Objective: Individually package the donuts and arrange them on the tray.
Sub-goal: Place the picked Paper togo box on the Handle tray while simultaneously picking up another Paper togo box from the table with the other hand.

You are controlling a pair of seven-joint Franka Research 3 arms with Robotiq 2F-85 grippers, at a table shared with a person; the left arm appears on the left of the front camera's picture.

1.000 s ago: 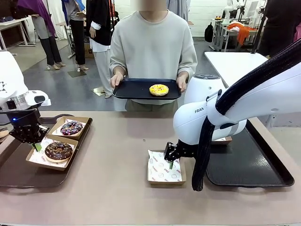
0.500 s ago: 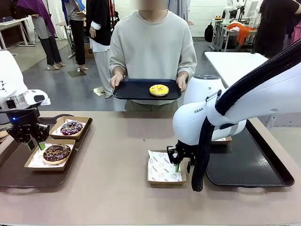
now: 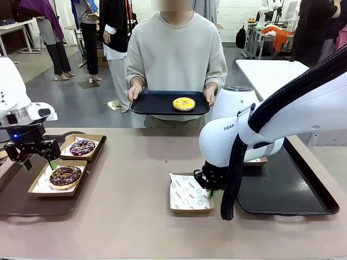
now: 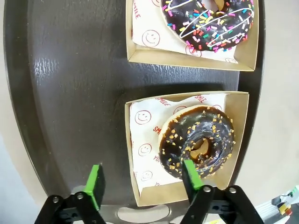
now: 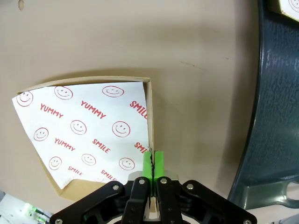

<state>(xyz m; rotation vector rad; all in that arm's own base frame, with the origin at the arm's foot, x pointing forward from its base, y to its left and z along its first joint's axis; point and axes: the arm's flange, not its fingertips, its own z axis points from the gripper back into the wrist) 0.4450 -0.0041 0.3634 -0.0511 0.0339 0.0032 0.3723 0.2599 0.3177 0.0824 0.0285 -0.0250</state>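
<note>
Front view: the person holds a black tray (image 3: pixel 162 103) bearing the yellow ring donut (image 3: pixel 184 103). The left gripper (image 3: pixel 38 163) hovers over the chocolate-brown sprinkled donut (image 3: pixel 65 175) in its paper-lined cardboard box.

Left wrist view: the green-padded fingers (image 4: pixel 96 185) stand wide apart, empty, above that donut (image 4: pixel 196 141).

Right wrist view: the right gripper (image 5: pixel 152 164) is pinched closed on the wall of an empty square cardboard box (image 5: pixel 150 109) on the beige counter (image 5: pixel 196 70).
</note>
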